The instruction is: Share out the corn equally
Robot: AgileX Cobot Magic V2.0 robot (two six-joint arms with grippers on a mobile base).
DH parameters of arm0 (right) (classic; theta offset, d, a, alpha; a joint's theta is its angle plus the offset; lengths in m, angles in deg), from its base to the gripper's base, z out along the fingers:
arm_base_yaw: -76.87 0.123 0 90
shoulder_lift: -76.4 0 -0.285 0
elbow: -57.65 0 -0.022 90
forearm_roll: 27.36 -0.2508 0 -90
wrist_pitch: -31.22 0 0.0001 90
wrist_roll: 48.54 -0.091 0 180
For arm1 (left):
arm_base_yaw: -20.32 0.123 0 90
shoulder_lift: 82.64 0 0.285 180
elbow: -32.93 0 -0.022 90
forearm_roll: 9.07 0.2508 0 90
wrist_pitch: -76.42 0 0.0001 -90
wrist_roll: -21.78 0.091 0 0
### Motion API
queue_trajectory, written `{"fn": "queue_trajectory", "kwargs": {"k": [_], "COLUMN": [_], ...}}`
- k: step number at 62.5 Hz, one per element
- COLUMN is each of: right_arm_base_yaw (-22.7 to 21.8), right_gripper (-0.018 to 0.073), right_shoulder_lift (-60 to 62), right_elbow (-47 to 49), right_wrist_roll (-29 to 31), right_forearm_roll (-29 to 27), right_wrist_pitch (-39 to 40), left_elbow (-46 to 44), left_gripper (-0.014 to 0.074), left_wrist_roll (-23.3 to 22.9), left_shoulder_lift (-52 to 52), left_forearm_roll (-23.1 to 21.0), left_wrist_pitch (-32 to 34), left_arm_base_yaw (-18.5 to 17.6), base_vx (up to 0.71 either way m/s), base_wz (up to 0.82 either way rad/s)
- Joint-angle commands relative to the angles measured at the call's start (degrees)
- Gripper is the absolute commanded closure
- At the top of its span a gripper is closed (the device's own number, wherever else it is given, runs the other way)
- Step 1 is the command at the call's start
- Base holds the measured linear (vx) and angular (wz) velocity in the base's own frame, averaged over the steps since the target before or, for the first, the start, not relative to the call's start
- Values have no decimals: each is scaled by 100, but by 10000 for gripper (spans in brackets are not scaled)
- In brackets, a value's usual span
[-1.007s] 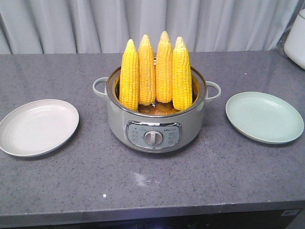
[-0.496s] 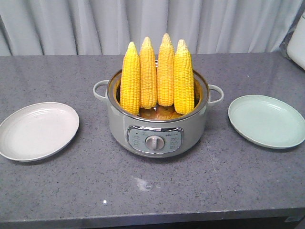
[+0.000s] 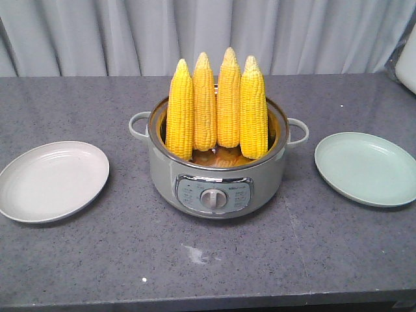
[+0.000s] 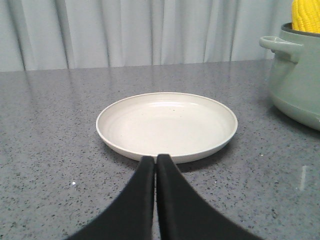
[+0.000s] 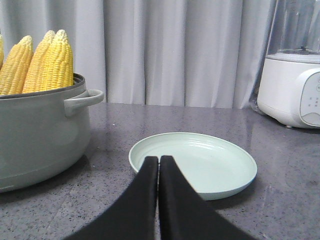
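Observation:
Several yellow corn cobs (image 3: 217, 104) stand upright, tips up, in a grey-green electric pot (image 3: 214, 175) at the middle of the counter. The same cobs (image 5: 47, 60) show at the left of the right wrist view, and one edge of corn (image 4: 306, 16) at the top right of the left wrist view. My left gripper (image 4: 156, 159) is shut and empty, just short of the near rim of a cream plate (image 4: 166, 125). Over the near rim of a pale green plate (image 5: 195, 162), my right gripper (image 5: 159, 160) is shut and empty. Neither gripper shows in the front view.
The cream plate (image 3: 52, 181) lies left of the pot, the green plate (image 3: 367, 168) right of it, both bare. A white blender base (image 5: 292, 87) stands at the back right. Grey curtains hang behind the counter. The pot has side handles (image 3: 138, 123).
The whole scene has shifted slightly right and down in the front view, so the camera has moved. Pot, corn and plates keep their arrangement.

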Motion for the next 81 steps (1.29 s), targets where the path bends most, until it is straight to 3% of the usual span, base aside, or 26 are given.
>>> {"fn": "queue_trajectory", "kwargs": {"k": [1,81], "right_arm_base_yaw": [-37,-37], "right_gripper": [564,564], "right_shoulder_lift": [24,24], "right_elbow": [-46,-46], "right_wrist_roll": [47,47], "right_forearm_roll": [62,62], "right_wrist_pitch": [411,411], "left_elbow": [19,19], "left_gripper": [603,603], "left_wrist_roll": [-62,-62], "left_shoulder_lift": [97,97], "left_forearm_roll": [-14,-14], "left_wrist_pitch": [449,449], "left_arm_base_yaw": [1,1], "base_vx": [1,0], "base_wz": [1,0]}}
